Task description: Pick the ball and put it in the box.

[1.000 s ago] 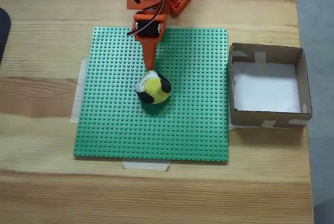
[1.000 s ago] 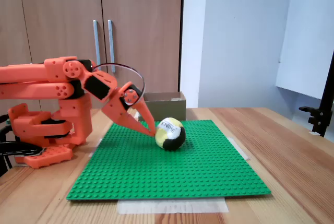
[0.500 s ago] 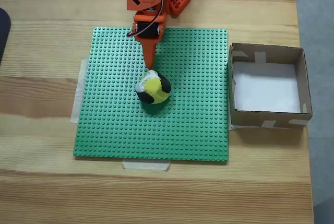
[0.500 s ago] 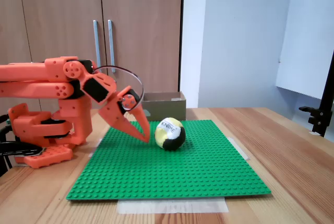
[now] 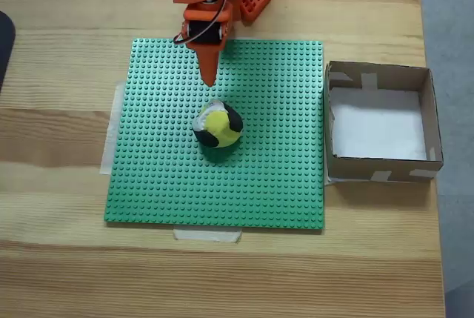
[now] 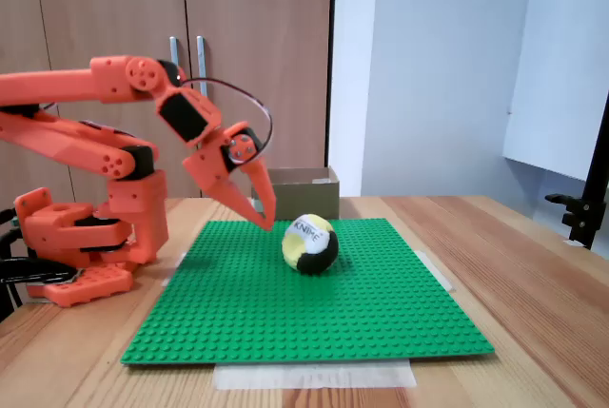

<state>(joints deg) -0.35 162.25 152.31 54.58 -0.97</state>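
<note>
Ball: the ball (image 5: 217, 127) sits on the green bumpy mat (image 5: 259, 184), close to the middle. In the side fixed view (image 6: 310, 243) it shows a white patch with black letters, too small to read well.
Claw: the orange claw (image 5: 209, 79) is at 12 o'clock from the ball in the top fixed view, near it but not touching. In the side fixed view (image 6: 265, 220) its tip points down and hangs above the mat, at about 10 o'clock from the ball.
Claw state: the fingers look pressed together into one point, with nothing between them.
Arm: the orange arm (image 6: 86, 113) is folded and raised; its base (image 6: 81, 237) stands on the table (image 5: 59, 58) just past the mat's far edge. The top of the arm is cut off in the top fixed view.
Box: the brown box (image 5: 383, 122) with a white bottom is at 3 o'clock from the ball, just beside the mat's right edge. In the side fixed view it (image 6: 303, 189) stands behind the ball, and the inside is hidden.
Dark thing: cut off at the left edge (image 5: 4, 44); I cannot tell what it is.
</note>
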